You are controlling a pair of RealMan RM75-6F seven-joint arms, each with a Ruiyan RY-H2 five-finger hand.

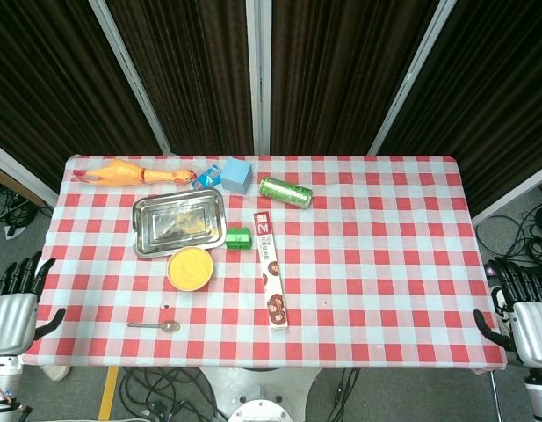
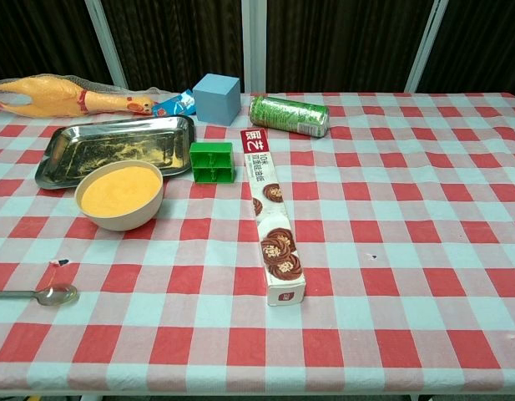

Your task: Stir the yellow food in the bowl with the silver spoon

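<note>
**Desk laid out, both robot hands idle at the near corners**

Red-and-white checked cloth covering a desk [image 1: 385,264], seen from above in head view & from low front in chest view.

Near front-left edge: small silver metal spoon [image 1: 156,326] lying flat on the cloth, bowl end pointing right, handle left. Untouched, apart from everything else. Also in chest view at far left [image 2: 40,294], handle running off frame.

Just behind the spoon, w/ a gap: round cream bowl [image 1: 190,268] filled w/ smooth yellow food [image 2: 120,188]. Upright, nothing in it besides the food.

Behind the bowl, close to its rim: rectangular shiny steel tray [image 1: 179,223] w/ yellowish crumbs scattered inside. Right of tray: small green plastic block [image 1: 239,238]. Right of that: long narrow cookie box [image 1: 271,270], white & brown, lying flat, running front to back.

Along the back edge, left to right: orange-yellow rubber chicken [image 1: 126,172] on its side, small blue packet [image 1: 205,178], light blue cube [image 1: 237,176], green metal can [image 1: 285,192] on its side.

Left robot hand [image 1: 18,303] off the desk by front-left corner, fingers spread & pointing forward, holding nothing. Right robot hand [image 1: 519,312] off the desk by front-right corner, likewise fingers apart, holding nothing. Both well apart from spoon & bowl; neither seen in chest view.
</note>
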